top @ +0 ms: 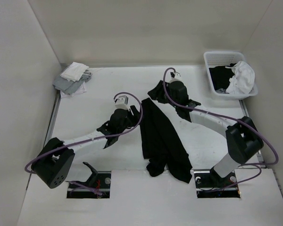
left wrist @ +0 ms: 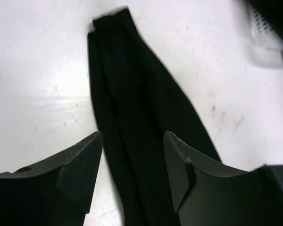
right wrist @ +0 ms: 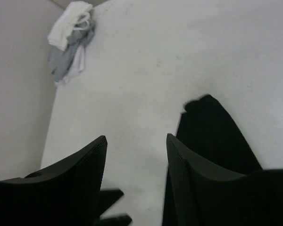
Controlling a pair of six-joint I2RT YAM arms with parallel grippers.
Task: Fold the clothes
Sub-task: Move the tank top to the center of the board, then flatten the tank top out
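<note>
At the far left corner of the worktop [top: 108, 84] lies a small heap of white and grey cloths [top: 74, 77], well apart from the work and no part of it.

Next comes the left gripper [left wrist: 132, 135], jaws standing apart with nothing clamped between them. It hangs just beside the left edge of the clothes [top: 160, 136], and its wrist view looks down the length of the black fabric.

The garment lies in the middle of the worktop as one long narrow band, running from the far centre towards the near edge and slanting a little to the right. Its far end is fairly neat and squared; its near end is bunched and rumpled. It looks already doubled lengthwise, so I judge the task to be between folds: the long fold done, the cross fold not yet begun.

Over the far end of the band is the right gripper [right wrist: 136, 137], partly open and holding nothing, with the black tip showing just right of its fingers.

At the far right stands a white basket [top: 212, 59] with black and white cloth inside.

The next move probably calls for a pinch on each corner of one end, carried over to meet the other end; the crumpled near end may want smoothing first, or the fold will come out lumpy
</note>
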